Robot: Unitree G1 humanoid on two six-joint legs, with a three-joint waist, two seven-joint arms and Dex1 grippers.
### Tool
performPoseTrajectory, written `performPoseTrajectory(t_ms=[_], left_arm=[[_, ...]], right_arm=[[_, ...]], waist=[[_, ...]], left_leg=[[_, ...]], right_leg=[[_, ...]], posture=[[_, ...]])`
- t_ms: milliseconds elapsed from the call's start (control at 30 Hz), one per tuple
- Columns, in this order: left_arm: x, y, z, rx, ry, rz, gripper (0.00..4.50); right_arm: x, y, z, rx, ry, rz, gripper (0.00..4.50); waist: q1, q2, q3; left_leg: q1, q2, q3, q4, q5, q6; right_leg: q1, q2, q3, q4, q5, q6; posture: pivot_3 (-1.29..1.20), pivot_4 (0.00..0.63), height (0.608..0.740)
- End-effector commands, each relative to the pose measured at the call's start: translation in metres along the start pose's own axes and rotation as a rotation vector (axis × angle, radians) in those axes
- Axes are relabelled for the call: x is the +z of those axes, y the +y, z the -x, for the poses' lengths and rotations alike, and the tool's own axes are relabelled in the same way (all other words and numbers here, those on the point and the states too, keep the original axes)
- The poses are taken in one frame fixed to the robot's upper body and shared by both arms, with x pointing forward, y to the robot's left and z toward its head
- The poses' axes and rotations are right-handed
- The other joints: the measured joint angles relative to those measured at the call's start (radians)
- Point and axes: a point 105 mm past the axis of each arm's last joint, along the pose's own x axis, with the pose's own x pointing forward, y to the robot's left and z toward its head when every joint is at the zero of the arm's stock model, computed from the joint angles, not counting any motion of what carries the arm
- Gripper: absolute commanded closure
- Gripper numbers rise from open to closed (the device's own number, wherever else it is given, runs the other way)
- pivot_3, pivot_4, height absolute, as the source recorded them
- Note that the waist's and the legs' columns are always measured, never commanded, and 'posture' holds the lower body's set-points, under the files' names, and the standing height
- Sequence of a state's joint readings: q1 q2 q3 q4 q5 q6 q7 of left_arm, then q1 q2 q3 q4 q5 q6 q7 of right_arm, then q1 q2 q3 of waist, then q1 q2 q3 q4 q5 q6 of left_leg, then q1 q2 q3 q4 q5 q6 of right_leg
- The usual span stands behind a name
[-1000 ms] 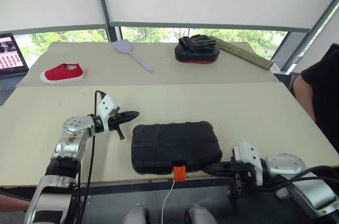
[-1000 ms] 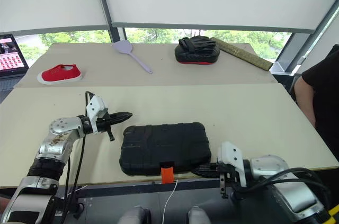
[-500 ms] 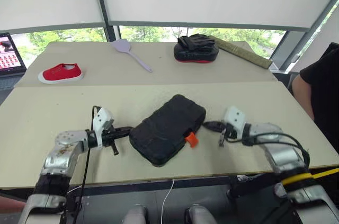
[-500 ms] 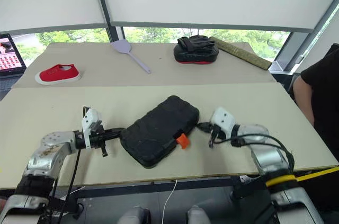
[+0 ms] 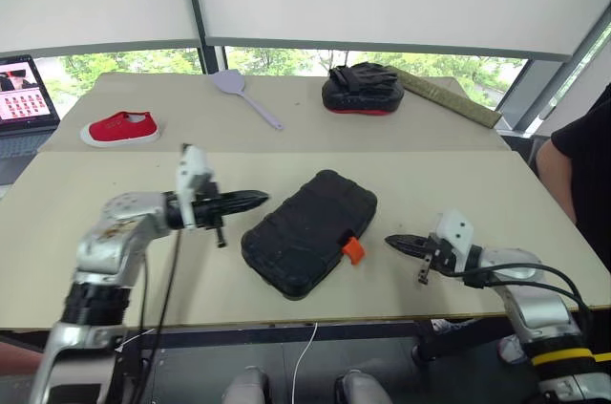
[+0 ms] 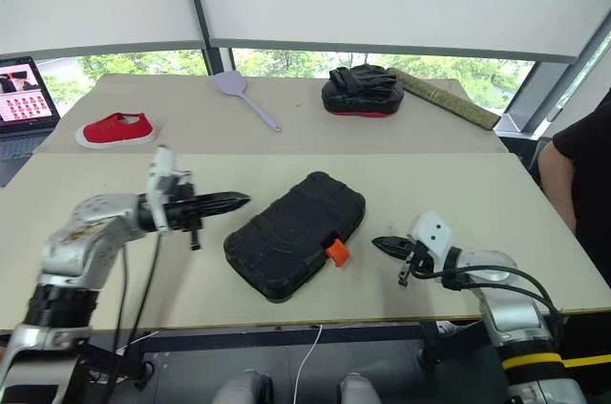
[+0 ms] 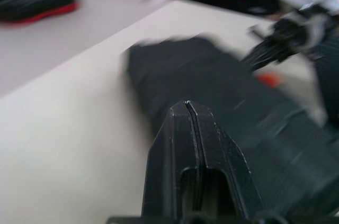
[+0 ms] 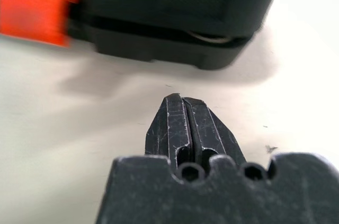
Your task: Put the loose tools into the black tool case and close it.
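Flanking the closed black tool case (image 5: 307,232) at frame centre, our left gripper (image 5: 256,200) and right gripper (image 5: 394,243), both clenched empty, must next latch it, we judge.

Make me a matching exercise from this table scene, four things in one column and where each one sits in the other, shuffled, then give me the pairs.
Things:
1. black tool case
2. red shoe
3. lilac spatula
4. black padded mitt

Places:
A. far table, towards the right, beside a long flat strip
B. near table, lying askew between the two hands
C. far table, at the left end, close to the laptop
D. far table, middle, handle pointing towards the near table

Pairs: 1-B, 2-C, 3-D, 4-A
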State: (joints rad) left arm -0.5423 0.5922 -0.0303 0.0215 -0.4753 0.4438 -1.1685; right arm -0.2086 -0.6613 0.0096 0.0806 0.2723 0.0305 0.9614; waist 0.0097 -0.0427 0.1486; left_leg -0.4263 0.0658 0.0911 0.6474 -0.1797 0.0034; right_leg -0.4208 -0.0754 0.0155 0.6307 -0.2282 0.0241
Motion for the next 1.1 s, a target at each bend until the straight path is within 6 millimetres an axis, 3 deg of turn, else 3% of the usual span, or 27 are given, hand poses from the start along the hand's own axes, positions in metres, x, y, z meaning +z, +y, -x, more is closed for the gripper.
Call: performPoseTrajectory(t_ms=[33, 200, 300, 500, 833, 933, 1100], left_arm=[[-0.031, -0.017, -0.038, -0.095, 0.157, -0.024, 4.5], [-0.104, -0.026, -0.034, -0.127, 0.449, -0.017, 4.5], [-0.101, -0.016, -0.041, -0.029, 0.396, 0.02, 4.5], [-0.097, -0.021, -0.044, -0.045, 0.372, 0.032, 4.5], [-0.098, -0.021, -0.046, -0.049, 0.367, 0.04, 4.5], [-0.101, -0.024, -0.046, -0.055, 0.375, 0.05, 4.5], [-0.11, -0.029, -0.042, -0.069, 0.417, 0.07, 4.5]], right_arm=[[0.03, 0.009, 0.0, 0.041, -0.108, 0.006, 4.48], [0.044, 0.037, -0.013, 0.158, -0.132, -0.081, 4.48], [0.04, 0.042, -0.023, 0.172, -0.11, -0.074, 4.48], [0.015, 0.045, -0.039, 0.169, -0.009, -0.083, 4.48], [0.016, 0.044, -0.06, 0.151, -0.053, -0.108, 4.48], [0.02, 0.041, -0.063, 0.136, -0.074, -0.084, 4.48], [0.055, 0.039, -0.062, 0.154, -0.172, -0.047, 4.48]], waist=[[-0.006, 0.0, 0.0], [-0.017, 0.004, -0.004], [-0.016, 0.008, -0.014], [-0.016, 0.01, -0.015], [-0.016, 0.012, -0.017], [-0.017, 0.012, -0.017], [-0.02, 0.012, -0.016]], left_leg=[[0.0, 0.0, 0.0, 0.0, 0.0, 0.0], [0.004, 0.001, -0.002, -0.001, 0.0, 0.0], [0.008, 0.001, -0.002, -0.002, 0.0, 0.0], [0.02, 0.0, -0.001, -0.002, -0.002, -0.003], [0.019, 0.0, -0.001, -0.004, -0.001, 0.0], [0.019, 0.001, -0.002, -0.004, -0.001, 0.0], [0.019, 0.001, -0.002, -0.004, -0.001, 0.0]], right_leg=[[0.0, 0.001, 0.001, 0.0, 0.0, 0.0], [0.002, 0.003, 0.002, 0.001, -0.001, -0.001], [0.006, 0.003, 0.002, 0.001, -0.004, 0.002], [0.017, 0.0, 0.001, 0.0, -0.009, -0.002], [0.017, 0.0, 0.001, 0.0, -0.01, -0.003], [0.016, 0.0, 0.001, 0.0, -0.01, -0.003], [0.016, 0.0, 0.001, 0.0, -0.01, -0.003]], posture=[[0.0, 0.15, 0.74], [0.0, 0.15, 0.74], [0.0, 0.15, 0.74], [0.0, 0.15, 0.74], [0.0, 0.15, 0.74], [0.0, 0.15, 0.74], [0.0, 0.15, 0.74]])
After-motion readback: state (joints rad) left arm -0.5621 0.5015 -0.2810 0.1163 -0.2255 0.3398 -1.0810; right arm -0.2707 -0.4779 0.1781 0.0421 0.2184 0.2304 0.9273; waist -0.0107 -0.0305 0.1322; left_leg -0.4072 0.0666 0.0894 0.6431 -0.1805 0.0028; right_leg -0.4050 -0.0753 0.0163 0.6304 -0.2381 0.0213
